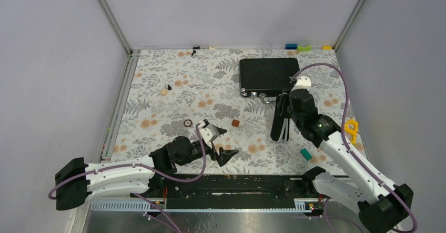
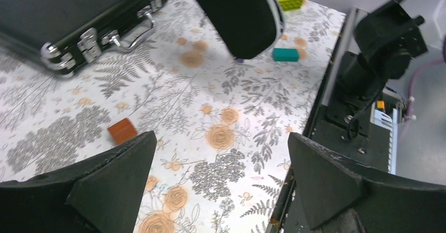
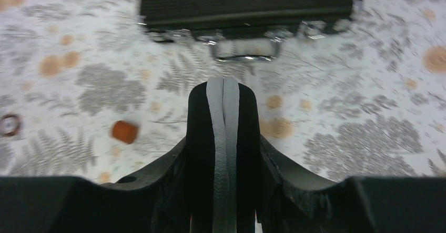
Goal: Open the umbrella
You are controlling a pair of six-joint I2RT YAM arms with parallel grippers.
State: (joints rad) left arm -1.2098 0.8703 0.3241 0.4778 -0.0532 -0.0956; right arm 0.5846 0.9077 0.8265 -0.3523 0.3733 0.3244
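Clamps right claw (image 3: 223,146) on an upright black oval clamshell case (image 3: 223,101), holds left claw (image 2: 221,143) wide open, probably must first open the case to reach the umbrella.

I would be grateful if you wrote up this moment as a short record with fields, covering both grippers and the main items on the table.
left gripper: open, nothing between the jaws
right gripper: shut on the black oval case
briefcase: closed, lying flat at the far side of the table
brown block: on the table, between the two grippers
umbrella: probably in the black oval case, held by the right gripper
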